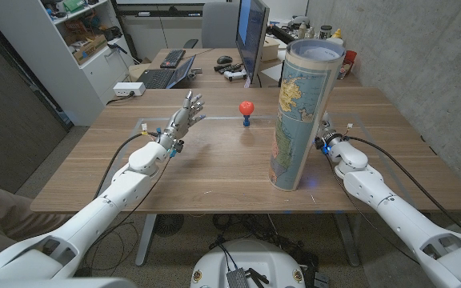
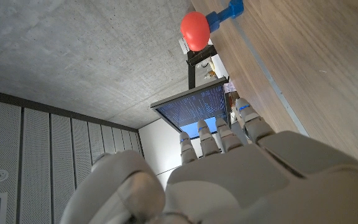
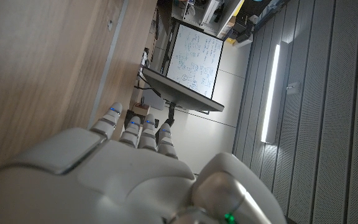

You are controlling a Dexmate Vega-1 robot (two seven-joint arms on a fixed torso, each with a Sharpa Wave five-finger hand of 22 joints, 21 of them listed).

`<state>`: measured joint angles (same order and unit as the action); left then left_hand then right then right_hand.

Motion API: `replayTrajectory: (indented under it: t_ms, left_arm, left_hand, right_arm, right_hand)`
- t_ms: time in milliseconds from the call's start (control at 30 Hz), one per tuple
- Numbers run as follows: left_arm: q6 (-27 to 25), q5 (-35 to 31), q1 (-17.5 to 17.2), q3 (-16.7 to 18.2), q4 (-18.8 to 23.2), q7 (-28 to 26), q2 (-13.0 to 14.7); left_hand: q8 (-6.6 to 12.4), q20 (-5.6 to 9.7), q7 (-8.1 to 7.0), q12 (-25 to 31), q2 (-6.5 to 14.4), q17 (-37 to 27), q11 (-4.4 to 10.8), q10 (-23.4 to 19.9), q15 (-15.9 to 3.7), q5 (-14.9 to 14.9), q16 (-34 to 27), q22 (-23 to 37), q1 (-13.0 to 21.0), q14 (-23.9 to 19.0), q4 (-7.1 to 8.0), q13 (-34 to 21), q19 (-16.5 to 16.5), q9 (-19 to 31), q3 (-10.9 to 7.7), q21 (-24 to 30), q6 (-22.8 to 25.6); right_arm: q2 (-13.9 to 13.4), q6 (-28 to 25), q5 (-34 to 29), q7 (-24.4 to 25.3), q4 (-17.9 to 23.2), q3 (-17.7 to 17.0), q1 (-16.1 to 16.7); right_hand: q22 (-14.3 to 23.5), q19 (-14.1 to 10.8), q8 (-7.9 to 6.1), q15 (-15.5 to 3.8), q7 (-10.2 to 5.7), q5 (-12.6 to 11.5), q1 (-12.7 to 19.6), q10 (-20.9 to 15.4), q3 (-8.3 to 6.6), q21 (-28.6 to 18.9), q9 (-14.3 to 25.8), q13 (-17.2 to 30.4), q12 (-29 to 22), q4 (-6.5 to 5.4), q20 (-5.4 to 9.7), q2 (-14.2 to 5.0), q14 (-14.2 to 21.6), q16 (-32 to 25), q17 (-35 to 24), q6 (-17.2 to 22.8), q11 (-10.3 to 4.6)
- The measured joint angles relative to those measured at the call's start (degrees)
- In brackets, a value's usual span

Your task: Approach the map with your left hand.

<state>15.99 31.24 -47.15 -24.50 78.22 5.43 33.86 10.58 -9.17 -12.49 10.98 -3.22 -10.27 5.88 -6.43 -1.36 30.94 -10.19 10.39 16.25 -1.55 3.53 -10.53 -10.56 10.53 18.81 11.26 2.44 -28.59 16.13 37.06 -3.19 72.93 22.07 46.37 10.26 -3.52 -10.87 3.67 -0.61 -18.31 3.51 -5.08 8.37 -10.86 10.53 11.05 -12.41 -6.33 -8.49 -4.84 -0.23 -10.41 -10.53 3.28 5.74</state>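
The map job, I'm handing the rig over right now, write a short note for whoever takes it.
Left hand: raised over the table's left part, fingers apart, holding nothing, well apart from the map.
Right hand: beside the map, partly hidden behind it; open and holding nothing.
Map: rolled, standing upright right of centre. A small red-topped blue figure stands between the left hand and the map.
Done: nothing visible yet.
Left: bring the left hand across to the map.
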Motion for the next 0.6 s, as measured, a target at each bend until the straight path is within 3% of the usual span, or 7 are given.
replayTrajectory:
  t_ms: [200,300,333,433,600]
  left_arm:
    - [-1.47,-1.06,0.3,-0.64,1.3,0.18,1.21]
    - [-2.39,-1.81,0.44,-0.94,1.96,0.25,1.83]
    - [-2.87,-2.23,0.5,-1.09,2.37,0.21,2.17]
    - [-3.72,-3.04,0.62,-1.38,3.06,0.02,2.78]
    - [-4.46,-3.99,0.71,-1.73,3.84,-0.14,3.58]
  left_hand:
    - [0.24,3.55,0.34,0.0,-2.46,0.04,-0.07,0.07,-0.27,0.0,-0.21,-0.25,2.87,-0.17,-2.01,0.0,-0.53,0.0,-0.26,0.0,-0.35]
    - [0.45,9.78,1.04,0.0,-3.7,0.15,-0.46,0.45,-0.52,0.0,-0.21,-0.5,6.82,0.08,-4.1,0.0,-1.17,0.01,-0.56,0.0,-1.01]
    - [0.55,10.68,1.19,0.08,-3.97,0.14,-0.7,0.65,-0.51,0.0,-0.21,-0.53,7.74,0.08,-4.52,0.0,-1.62,0.17,-0.68,0.0,-0.86]
    - [0.67,11.44,1.86,0.28,-4.48,0.14,-1.08,0.44,-0.51,0.0,-0.21,-0.53,9.01,0.08,-5.28,0.0,-2.2,0.28,-0.85,0.0,-0.8]
    - [0.78,11.44,2.27,0.28,-4.75,0.14,-1.39,0.75,-0.51,0.0,-0.2,-0.53,9.73,0.08,-5.68,0.01,-2.19,0.28,-0.79,0.0,-0.39]
  right_arm:
    - [0.05,-0.03,0.21,-0.27,-0.5,0.0,-0.24]
    - [0.07,-0.07,0.22,-0.3,-0.7,0.01,-0.33]
    - [0.08,-0.11,0.23,-0.3,-0.75,0.01,-0.35]
    - [0.08,-0.2,0.23,-0.3,-0.86,0.03,-0.38]
    - [0.08,-0.28,0.15,-0.27,-0.99,0.12,-0.42]
  right_hand:
    - [0.0,0.0,0.0,0.0,0.0,0.0,0.0,0.0,0.0,0.0,0.0,0.0,0.0,0.0,0.0,0.0,0.0,0.0,0.0,0.0,0.0]
    - [0.0,0.0,0.0,0.0,0.0,0.0,0.0,0.0,0.0,0.0,0.0,0.0,0.0,0.0,0.0,0.0,0.0,0.0,0.0,0.0,0.0]
    - [0.0,0.0,0.0,0.0,0.0,0.0,0.0,0.0,0.0,0.0,0.0,0.0,0.0,0.0,0.0,0.0,0.0,0.0,0.0,0.0,0.0]
    - [0.0,0.0,0.0,0.0,0.0,0.0,0.0,0.0,0.0,0.0,0.0,0.0,0.0,0.0,0.0,0.0,0.0,0.0,0.0,0.0,0.0]
    - [0.0,-0.01,0.0,0.0,0.0,0.0,0.0,-0.01,0.0,0.0,0.0,-0.01,0.0,0.0,0.0,0.0,0.01,0.0,0.0,0.0,0.0]
